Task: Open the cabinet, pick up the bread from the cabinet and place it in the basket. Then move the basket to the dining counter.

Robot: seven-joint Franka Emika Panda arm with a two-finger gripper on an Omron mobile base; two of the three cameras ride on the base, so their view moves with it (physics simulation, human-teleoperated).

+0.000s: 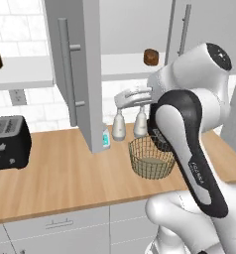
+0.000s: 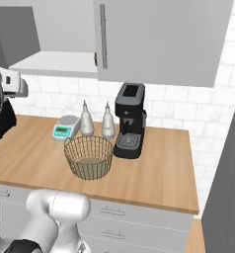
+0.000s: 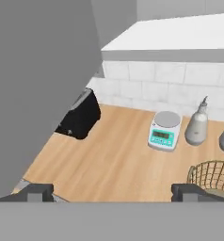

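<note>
The cabinet [image 1: 73,74] has its left door swung open over the wooden table [image 1: 65,173], and the bread [image 1: 150,56] sits on the white shelf inside. The basket [image 2: 89,156] stands on the table just beside the coffee machine [image 2: 129,121], near two bottles [image 2: 107,121] and a kitchen scale [image 3: 164,130]. The hand [image 3: 114,192] hangs wide and holds nothing.
</note>
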